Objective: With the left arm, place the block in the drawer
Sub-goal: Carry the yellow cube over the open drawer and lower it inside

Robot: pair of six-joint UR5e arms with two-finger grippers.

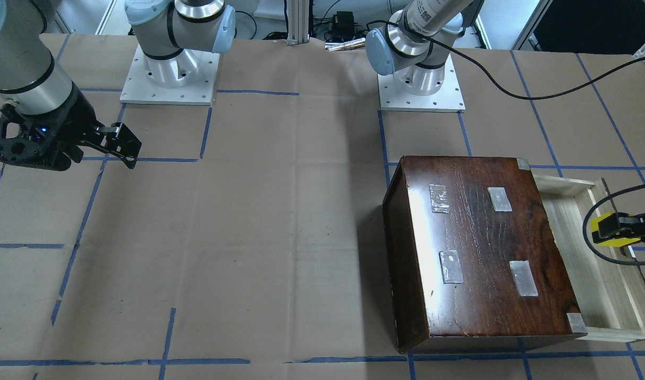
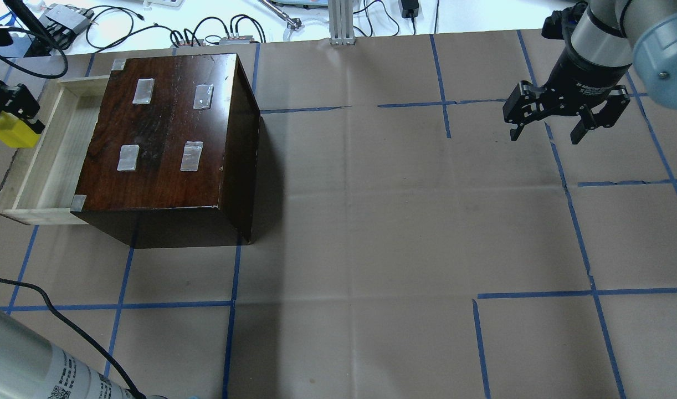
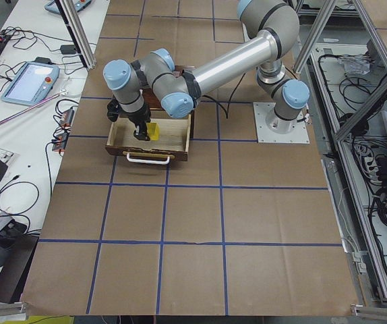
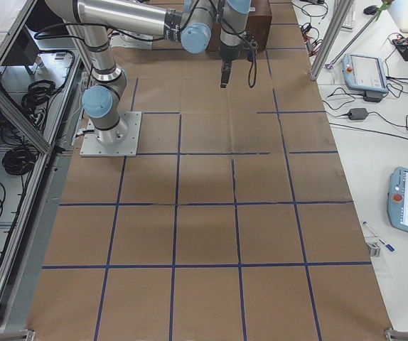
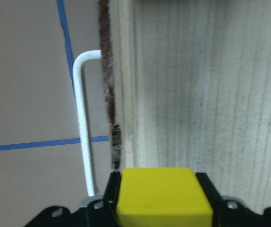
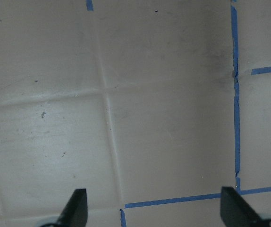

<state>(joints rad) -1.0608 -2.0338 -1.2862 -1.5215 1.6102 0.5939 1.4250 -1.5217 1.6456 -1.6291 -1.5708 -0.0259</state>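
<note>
My left gripper (image 2: 14, 117) is shut on the yellow block (image 2: 11, 134), whose top face fills the bottom of the left wrist view (image 5: 161, 201). The block (image 1: 613, 242) hangs above the pulled-out pale wooden drawer (image 1: 602, 287), over its floor (image 5: 201, 85) close to the front wall. The exterior left view also shows the block (image 3: 152, 130) over the drawer (image 3: 170, 140). The drawer (image 2: 45, 166) sticks out of the dark brown box (image 2: 161, 133). Far across the table my right gripper (image 2: 546, 133) stands open over bare brown paper, with nothing between its fingertips (image 6: 76, 205).
A white wire handle (image 5: 82, 127) sits on the drawer's front. The dark box (image 1: 475, 248) bears several tape patches on top. Both arm bases (image 1: 169, 71) stand at the robot's edge. A loose black cable (image 1: 512, 89) trails from the left arm. Blue tape lines grid the paper.
</note>
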